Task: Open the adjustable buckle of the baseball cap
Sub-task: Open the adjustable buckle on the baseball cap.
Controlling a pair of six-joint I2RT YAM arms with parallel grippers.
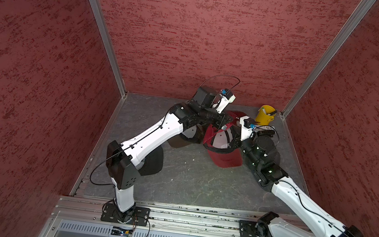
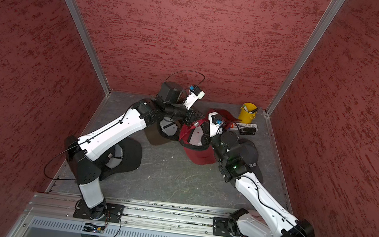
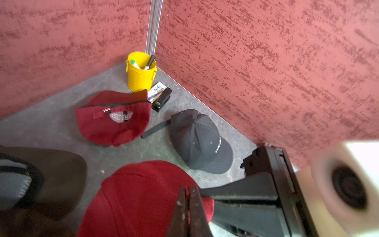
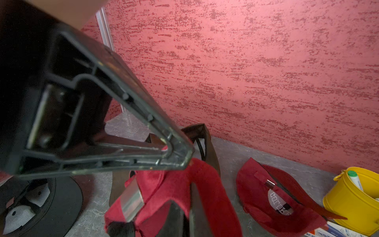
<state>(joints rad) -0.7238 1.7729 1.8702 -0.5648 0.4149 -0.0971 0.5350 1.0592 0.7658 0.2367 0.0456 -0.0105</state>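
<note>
Centre of both top views, the red baseball cap (image 1: 224, 157) sits between the arms. The left gripper (image 3: 188, 205) is pinched tight on its fabric, low in the left wrist frame. The right gripper (image 4: 184, 213) is clamped on it too, tips buried under red cloth. The silver buckle (image 4: 132, 200) gleams lower left, and I can't tell whether it's open or closed.

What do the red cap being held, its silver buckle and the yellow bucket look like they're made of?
Red cap: soft cloth, likely brushed cotton; matte, fuzzy, folding limply.
Buckle: probably metal; smooth silver face catching bright light.
Yellow bucket: painted metal or plastic, hard to tell; glossy even colour, rolled rim, small side ears.
</note>
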